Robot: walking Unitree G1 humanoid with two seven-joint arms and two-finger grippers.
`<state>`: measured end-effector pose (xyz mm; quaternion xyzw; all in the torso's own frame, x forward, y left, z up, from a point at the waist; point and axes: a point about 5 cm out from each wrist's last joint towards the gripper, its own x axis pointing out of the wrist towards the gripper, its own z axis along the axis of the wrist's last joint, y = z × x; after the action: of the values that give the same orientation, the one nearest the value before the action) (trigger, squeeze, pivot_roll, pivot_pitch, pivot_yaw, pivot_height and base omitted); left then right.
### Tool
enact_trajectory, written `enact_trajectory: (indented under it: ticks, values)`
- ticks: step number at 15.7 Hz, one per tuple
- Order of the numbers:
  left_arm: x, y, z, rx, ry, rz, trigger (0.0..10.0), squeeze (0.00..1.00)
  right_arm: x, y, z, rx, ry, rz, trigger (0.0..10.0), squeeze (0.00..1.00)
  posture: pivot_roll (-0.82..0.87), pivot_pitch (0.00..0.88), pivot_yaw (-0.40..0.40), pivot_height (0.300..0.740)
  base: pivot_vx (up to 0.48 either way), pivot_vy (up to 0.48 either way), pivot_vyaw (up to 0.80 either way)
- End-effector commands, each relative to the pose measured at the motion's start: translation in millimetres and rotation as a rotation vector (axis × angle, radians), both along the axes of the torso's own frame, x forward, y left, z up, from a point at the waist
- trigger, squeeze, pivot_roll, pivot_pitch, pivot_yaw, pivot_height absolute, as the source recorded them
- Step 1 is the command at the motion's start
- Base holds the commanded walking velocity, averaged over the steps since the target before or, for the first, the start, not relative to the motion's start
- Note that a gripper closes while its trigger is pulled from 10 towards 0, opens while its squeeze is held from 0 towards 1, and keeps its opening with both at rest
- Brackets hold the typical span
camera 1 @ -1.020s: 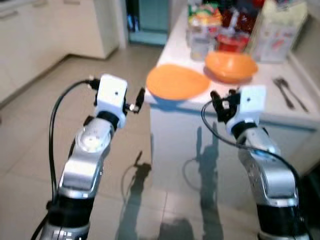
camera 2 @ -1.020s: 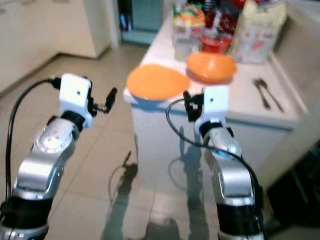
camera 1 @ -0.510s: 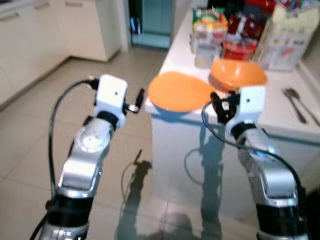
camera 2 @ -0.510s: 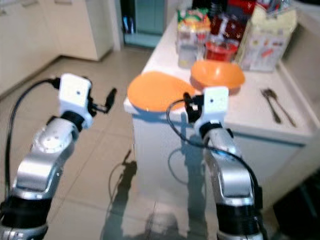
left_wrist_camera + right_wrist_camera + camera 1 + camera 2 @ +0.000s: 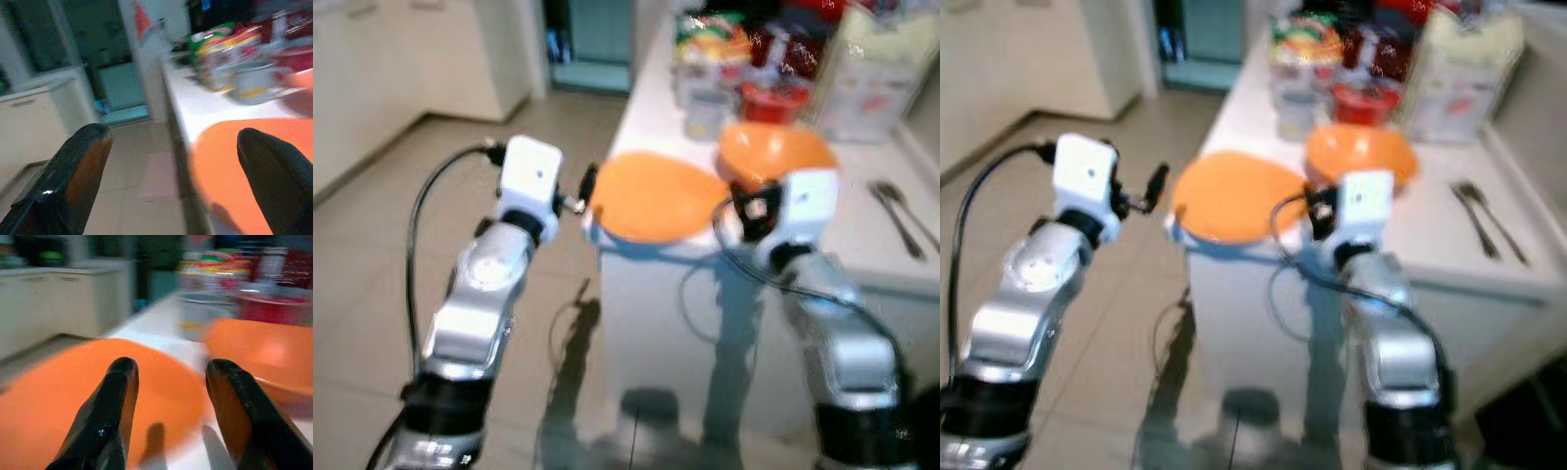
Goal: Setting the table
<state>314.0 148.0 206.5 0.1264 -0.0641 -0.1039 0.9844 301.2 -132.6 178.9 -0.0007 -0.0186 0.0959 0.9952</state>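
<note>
Both grippers are raised in front of you with nothing in them. Your left gripper [image 5: 585, 196] hovers just off the near left corner of the white surface [image 5: 862, 235], its fingers [image 5: 73, 181] spread wide. Your right gripper [image 5: 744, 211] hangs over the near edge of that surface, its fingers [image 5: 110, 416] apart, pointing across the orange plate [image 5: 651, 196] toward the orange bowl [image 5: 773, 157].

The plate lies flat at the near left corner, and its rim seems to reach or slightly overhang the edge. The bowl sits just behind and to the right of it, close to touching; blur hides whether they overlap. Two pieces of cutlery [image 5: 898, 211] lie side by side near the right edge, well apart from the plate. Jars, a red container [image 5: 773, 98] and packets [image 5: 710, 39] crowd the far end.

Treat the plate as stiff, light and probably smooth plastic, so expect it to slide rather than lift if you push down on it. Take it by the rim nearest you, one finger under the overhang and one on top, where the edge gives you room. The bowl looks equally light and rigid; pinch its wall at the near rim. The views are blurred, so settle before you close.
</note>
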Motion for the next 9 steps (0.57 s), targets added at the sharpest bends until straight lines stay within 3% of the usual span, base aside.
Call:
enact_trajectory:
  ticks: [1, 3, 5, 7, 9]
  values:
    - [1.9, -4.8, 2.4, -0.005, -0.007, -0.017, 10.0, 0.0, -2.0, -10.3, 2.2, -0.015, 0.003, -0.029, 10.0, 0.0, 0.02, 0.0, 0.002, 0.74, 0.352, 0.0, 0.0]
    - [6.1, -7.2, -0.3, -0.016, 0.005, -0.028, 10.0, 0.0, -6.5, -14.6, 1.7, -0.019, 0.018, -0.026, 10.0, 0.0, 0.0, 0.0, 0.006, 0.74, 0.326, 0.0, 0.0]
    - [12.7, -11.4, -1.7, -0.029, 0.004, -0.077, 10.0, 0.0, -12.3, -18.2, 1.8, -0.015, 0.026, -0.022, 10.0, 0.0, 0.0, 0.0, 0.005, 0.74, 0.0, 0.0, 0.0]
    - [23.4, -6.4, -2.9, -0.077, 0.009, -0.078, 10.0, 0.0, -16.2, -21.6, 1.6, -0.01, 0.035, -0.026, 10.0, 0.0, -0.01, 0.0, 0.002, 0.74, 0.0, 0.0, 0.0]
    - [36.1, -3.9, -11.5, -0.071, 0.056, -0.119, 10.0, 0.0, -18.4, -25.6, 3.8, -0.009, 0.046, -0.021, 10.0, 0.0, -0.01, 0.0, -0.005, 0.74, 0.0, 0.0, 0.0]
